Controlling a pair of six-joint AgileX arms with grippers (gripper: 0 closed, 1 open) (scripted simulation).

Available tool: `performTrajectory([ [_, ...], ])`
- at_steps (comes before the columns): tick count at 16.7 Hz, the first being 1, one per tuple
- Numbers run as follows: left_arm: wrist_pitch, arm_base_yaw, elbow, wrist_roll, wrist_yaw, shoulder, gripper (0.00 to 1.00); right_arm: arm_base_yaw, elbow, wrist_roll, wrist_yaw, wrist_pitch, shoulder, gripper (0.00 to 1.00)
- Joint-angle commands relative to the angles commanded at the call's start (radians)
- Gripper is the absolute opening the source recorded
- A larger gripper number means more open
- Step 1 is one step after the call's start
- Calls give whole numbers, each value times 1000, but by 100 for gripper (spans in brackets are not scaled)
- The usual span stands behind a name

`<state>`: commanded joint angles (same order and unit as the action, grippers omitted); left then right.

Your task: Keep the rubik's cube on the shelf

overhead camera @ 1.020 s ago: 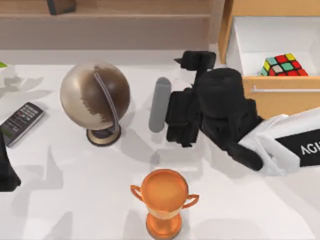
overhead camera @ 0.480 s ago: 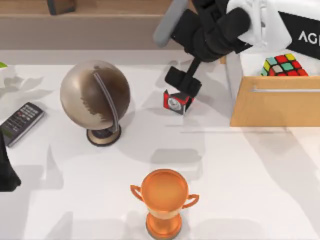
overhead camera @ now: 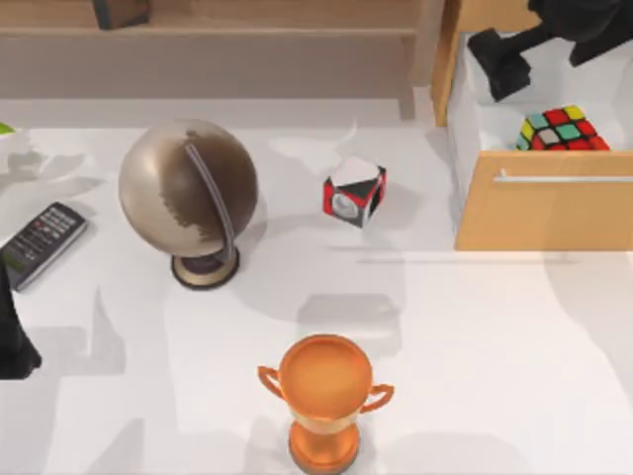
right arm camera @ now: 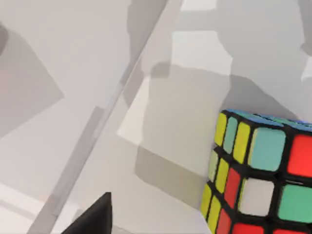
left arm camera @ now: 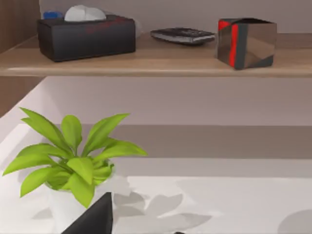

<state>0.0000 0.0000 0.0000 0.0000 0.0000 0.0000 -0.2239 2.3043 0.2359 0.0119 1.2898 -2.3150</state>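
Observation:
The rubik's cube [overhead camera: 561,129] lies inside the open light-wood drawer [overhead camera: 539,208] at the table's right, against the drawer's front wall. The right wrist view has the rubik's cube [right arm camera: 258,180] close up on the drawer's white floor. My right gripper [overhead camera: 504,59] hangs over the back of the drawer, up and to the left of the cube and apart from it. The long wooden shelf [overhead camera: 247,30] runs along the back; the left wrist view looks at its board [left arm camera: 146,61]. My left gripper [overhead camera: 12,341] is parked at the table's left edge.
A red-black-white cube with a dial [overhead camera: 354,193] sits mid-table, beside a globe [overhead camera: 190,193]. An orange trophy [overhead camera: 324,396] stands near the front, and a remote [overhead camera: 42,240] lies at the left. On the shelf are a tissue box [left arm camera: 87,34], a remote [left arm camera: 183,35] and a shiny cube [left arm camera: 246,41]. A plant [left arm camera: 73,161] stands below it.
My right arm has swung from the middle of the table up and to the right, over the open drawer. The dial cube it covered now shows. The left arm has stayed still.

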Motion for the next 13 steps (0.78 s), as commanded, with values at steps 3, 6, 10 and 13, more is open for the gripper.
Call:
performTrajectory([
  [3,0,0,0,0,0,0,100,78,114,-57,-15,138,-92,100],
  [6,0,0,0,0,0,0,100,105,152,-78,-22,187,-136,100],
  [10,0,0,0,0,0,0,100,105,152,-78,-22,187,-136,100],
  [13,0,0,0,0,0,0,100,94,150,-84,-20,193,-128,100],
])
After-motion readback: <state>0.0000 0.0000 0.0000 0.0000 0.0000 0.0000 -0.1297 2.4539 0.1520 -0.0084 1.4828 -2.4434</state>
